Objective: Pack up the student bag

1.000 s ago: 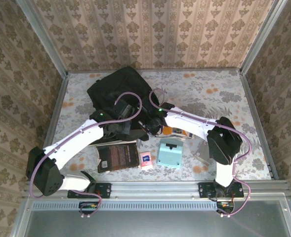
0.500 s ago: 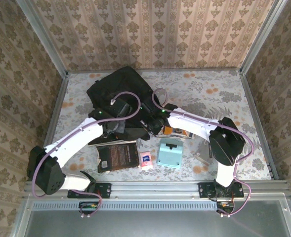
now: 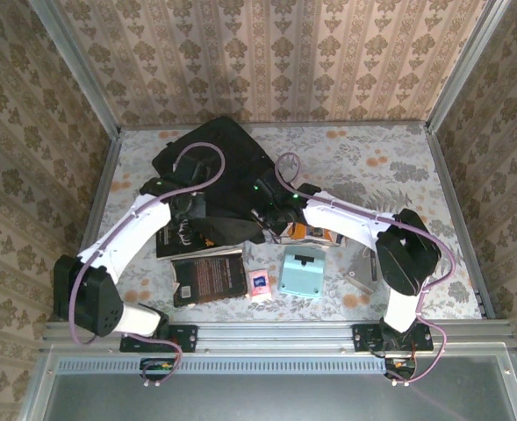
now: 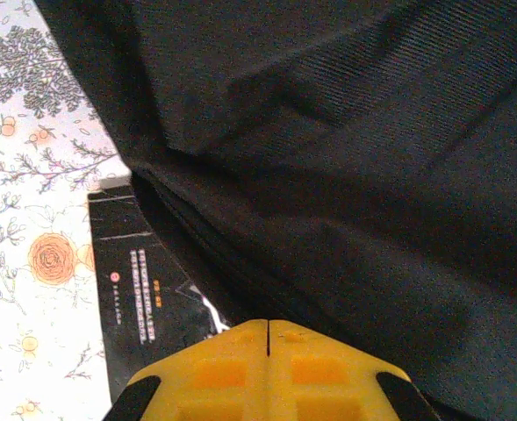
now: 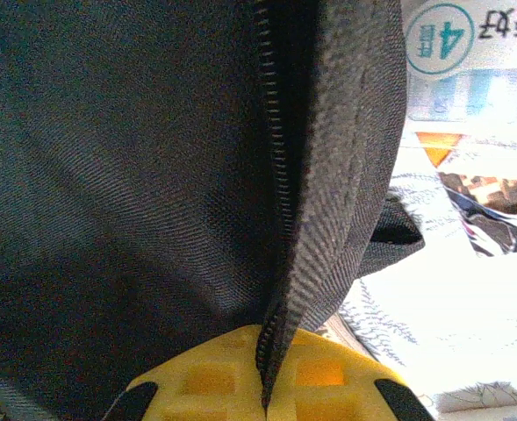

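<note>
Since a second ago my left arm has swung away from the student bag's (image 3: 227, 162) near edge to its left side, uncovering a dark book (image 3: 184, 239) half tucked under the bag's near-left corner. The floral bench (image 3: 372, 158) carries everything. The bag, large, black and soft, lies far of the other things, a little left of centre.

My left hand (image 3: 186, 206) sits over the bag's near-left edge. In the wrist view its yellow fingers (image 4: 214, 368) are pressed together with nothing between them, just short of the black fabric (image 4: 328, 175) and the book (image 4: 131, 298).

My right hand (image 3: 271, 219) is at the bag's near-right edge, clamped on the zip edge of the bag (image 5: 109, 175).

Near of the bag lie a second dark book (image 3: 210, 279), a teal case (image 3: 302, 272) and, between them, a small pink packet (image 3: 260, 285).
</note>
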